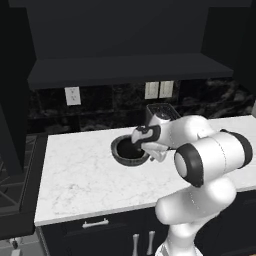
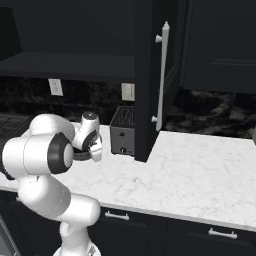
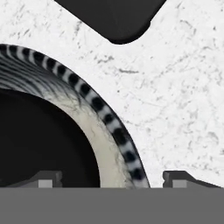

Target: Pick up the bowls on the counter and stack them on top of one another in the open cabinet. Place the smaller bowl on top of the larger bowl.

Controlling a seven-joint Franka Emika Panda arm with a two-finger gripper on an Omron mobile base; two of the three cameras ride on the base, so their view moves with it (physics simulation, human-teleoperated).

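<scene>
Right now I have the fingers [image 3: 111, 177] spread wide, one tip on either side of the grey bowl's [image 1: 122, 152] rim. In the hand view the left fingertip [image 3: 43, 178] sits over the dark hollow inside the bowl, the pale speckled wall and ribbed edge pass between the two tips, and the right fingertip [image 3: 181, 178] sits over bare white bench [image 3: 175, 100]. So the rim runs straight through the gap, and that is the relation the next move depends on: the wall lies between the tips, and I judge that closing would pinch it, inner face to outer face. Nothing is held yet.

From the left base view, the grey bowl rests on the bench, roughly mid-depth, left of the toaster [image 1: 161, 111], with the hand down over its right side. The dark mass inside it may be the small black bowl already nested there, but I cannot tell that from shadow. From the right base view the hand [image 2: 89, 142] is low beside the toaster, and the bowl shows just as a dark sliver behind the wrist.

The open cabinet [image 1: 130, 70] hangs directly above and behind the bowl, its shelf narrower than the bench. I reckon the lift must go up and back, keeping the bowl level so a rim pinch does not let it swing or slip.
</scene>
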